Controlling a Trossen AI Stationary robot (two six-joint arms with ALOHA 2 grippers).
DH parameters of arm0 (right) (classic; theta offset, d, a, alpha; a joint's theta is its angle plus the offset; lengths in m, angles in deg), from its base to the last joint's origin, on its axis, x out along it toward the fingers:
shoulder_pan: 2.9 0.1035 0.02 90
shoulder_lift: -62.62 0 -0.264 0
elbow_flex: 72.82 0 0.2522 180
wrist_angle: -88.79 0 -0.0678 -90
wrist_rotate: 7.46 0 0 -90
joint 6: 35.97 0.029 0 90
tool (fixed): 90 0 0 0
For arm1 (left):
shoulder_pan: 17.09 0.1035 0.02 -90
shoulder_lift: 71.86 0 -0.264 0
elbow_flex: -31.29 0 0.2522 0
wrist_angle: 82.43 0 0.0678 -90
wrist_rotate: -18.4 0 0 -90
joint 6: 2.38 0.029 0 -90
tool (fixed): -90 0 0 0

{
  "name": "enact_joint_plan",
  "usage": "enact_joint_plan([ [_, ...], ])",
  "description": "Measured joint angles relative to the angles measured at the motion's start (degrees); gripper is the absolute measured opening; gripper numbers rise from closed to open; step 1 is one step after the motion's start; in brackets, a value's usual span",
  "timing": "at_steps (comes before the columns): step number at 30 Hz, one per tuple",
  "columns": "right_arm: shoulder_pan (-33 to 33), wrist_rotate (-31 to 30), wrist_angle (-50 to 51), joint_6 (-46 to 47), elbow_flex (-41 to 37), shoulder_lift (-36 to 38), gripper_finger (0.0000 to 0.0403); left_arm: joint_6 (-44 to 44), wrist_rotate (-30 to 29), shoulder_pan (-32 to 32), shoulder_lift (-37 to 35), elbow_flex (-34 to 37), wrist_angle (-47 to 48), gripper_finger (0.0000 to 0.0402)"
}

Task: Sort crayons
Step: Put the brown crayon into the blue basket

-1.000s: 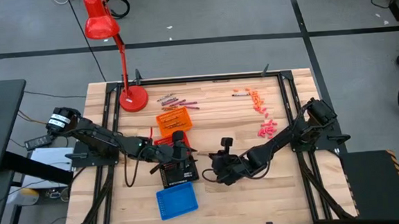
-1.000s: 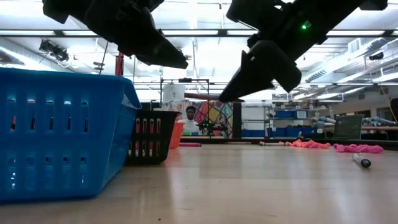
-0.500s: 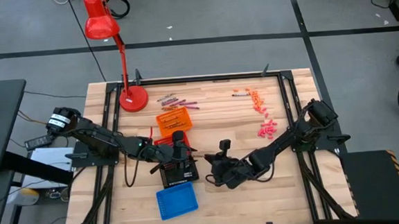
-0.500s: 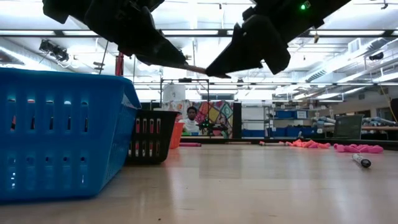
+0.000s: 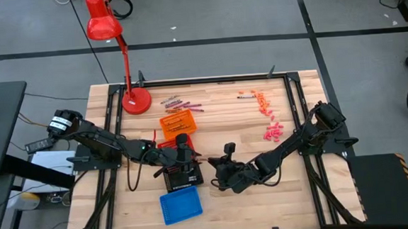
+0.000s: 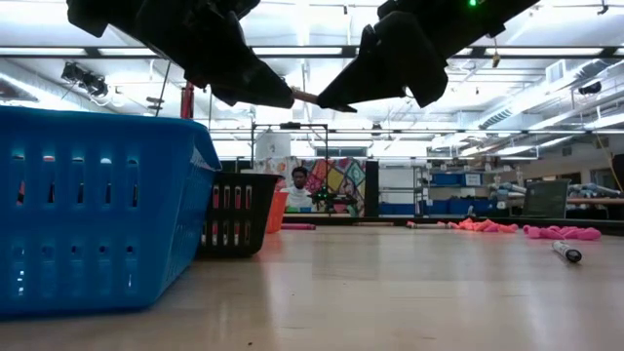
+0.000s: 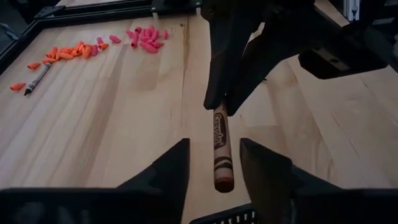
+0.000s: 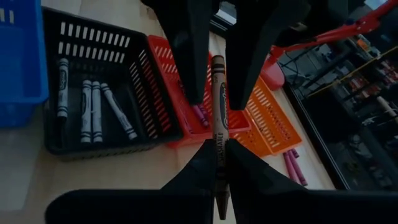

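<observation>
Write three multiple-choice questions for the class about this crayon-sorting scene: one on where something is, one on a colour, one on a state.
1. Where is the brown crayon?
A. Lying in the blue tray
B. In the air between the two grippers
C. On the table beside the lamp

2. What colour is the tray that holds the pale crayons?
A. Blue
B. Orange
C. Black

3. How do the left gripper's fingers stand?
A. Apart, one on each side of the crayon
B. Pressed together on nothing
C. Clamped on a tray's rim

Answers:
1 B: the brown crayon is pinched by the right gripper above the table, its far end reaching into the left gripper.
2 C: the pale crayons lie in the black tray.
3 A: the left fingers flank the crayon with gaps showing.
</observation>
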State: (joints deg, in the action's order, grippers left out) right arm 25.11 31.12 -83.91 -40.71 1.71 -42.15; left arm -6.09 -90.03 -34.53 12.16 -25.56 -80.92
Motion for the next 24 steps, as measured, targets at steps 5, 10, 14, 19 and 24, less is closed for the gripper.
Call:
enact_joint_plan([
  [5,0.0,0.0,-0.4,0.0,0.0,0.0,0.0032,-1.3,-0.9,0.0,0.0,0.0,0.0,0.0096],
  [10,-0.5,0.1,-0.7,0.0,0.0,0.0,0.004,-2.8,-1.9,0.0,0.0,0.0,0.1,0.0049],
  [14,-0.5,0.9,-0.7,0.5,0.0,0.0,0.0075,-3.7,-2.0,0.0,0.0,0.0,0.2,0.0036],
  [19,-0.2,-3.4,0.3,0.6,0.0,0.0,0.0126,-4.6,-3.5,0.1,0.0,0.0,1.9,0.0054],
  [24,0.7,-8.9,2.7,0.7,0.0,0.0,0.0151,-5.8,-7.6,0.1,0.0,0.0,7.3,0.0051],
])
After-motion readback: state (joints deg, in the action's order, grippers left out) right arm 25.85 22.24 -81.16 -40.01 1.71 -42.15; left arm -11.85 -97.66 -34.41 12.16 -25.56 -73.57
